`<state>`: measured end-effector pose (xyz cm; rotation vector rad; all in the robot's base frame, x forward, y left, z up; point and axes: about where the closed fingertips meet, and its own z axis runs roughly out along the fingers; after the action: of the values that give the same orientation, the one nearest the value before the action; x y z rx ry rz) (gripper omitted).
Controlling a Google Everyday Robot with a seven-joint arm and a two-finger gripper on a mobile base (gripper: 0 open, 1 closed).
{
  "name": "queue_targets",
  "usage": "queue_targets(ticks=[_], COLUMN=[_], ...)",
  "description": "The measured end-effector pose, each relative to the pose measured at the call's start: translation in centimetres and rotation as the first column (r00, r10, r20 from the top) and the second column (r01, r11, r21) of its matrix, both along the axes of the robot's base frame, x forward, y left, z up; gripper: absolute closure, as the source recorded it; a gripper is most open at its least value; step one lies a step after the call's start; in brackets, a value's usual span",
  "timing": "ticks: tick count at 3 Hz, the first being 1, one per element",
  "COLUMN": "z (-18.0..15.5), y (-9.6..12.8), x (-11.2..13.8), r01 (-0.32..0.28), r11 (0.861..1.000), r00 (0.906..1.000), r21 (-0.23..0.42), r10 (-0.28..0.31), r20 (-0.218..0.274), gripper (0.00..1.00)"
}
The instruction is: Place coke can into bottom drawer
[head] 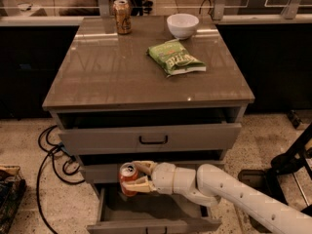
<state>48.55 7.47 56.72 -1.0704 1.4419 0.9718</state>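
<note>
The red coke can (pixel 128 178) with a silver top is held upright in my gripper (pixel 139 177), whose pale fingers are shut around its right side. The can hangs just over the left part of the open bottom drawer (pixel 152 213), in front of the middle drawer's front. The bottom drawer is pulled out and its grey interior shows below the can. My white arm (pixel 229 194) reaches in from the lower right.
On the cabinet top (pixel 122 72) stand a brownish-gold can (pixel 122 16), a white bowl (pixel 182 25) and a green chip bag (pixel 175 58). The top drawer (pixel 151 138) is slightly open. Black cables (pixel 53 150) lie on the floor at left. A dark stand (pixel 287 160) is at right.
</note>
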Motion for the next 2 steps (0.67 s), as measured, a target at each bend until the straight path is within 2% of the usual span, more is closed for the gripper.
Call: queue_targets(ticks=[1, 2], z=[-4.8, -8.0], y=[-2.1, -3.2], x=[-1.1, -1.8], r01=[-0.001, 0.002], r11=[1.0, 0.999], r00=[0.9997, 0.999], r21=[-0.031, -0.048], r10=[0.0, -0.005], r20=[-0.023, -0.044], gripper=[1.0, 1.0])
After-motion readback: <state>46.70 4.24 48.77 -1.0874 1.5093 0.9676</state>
